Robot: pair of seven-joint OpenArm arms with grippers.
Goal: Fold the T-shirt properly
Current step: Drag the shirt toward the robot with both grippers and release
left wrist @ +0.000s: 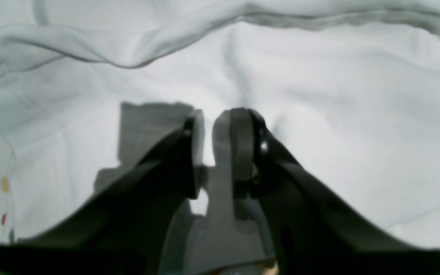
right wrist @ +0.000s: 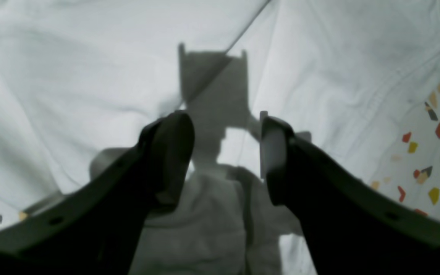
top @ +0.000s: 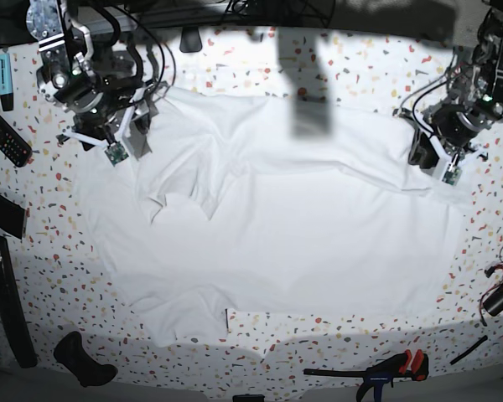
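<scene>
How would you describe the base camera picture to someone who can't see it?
A large white T-shirt lies spread and wrinkled across a speckled terrazzo tabletop. Two robot arms hover over its far corners, the right end effector at picture-left and the left end effector at picture-right.

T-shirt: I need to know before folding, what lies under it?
The T-shirt lies spread on the speckled table, which shows all around it. Anything beneath the cloth is covered and cannot be seen.
</scene>
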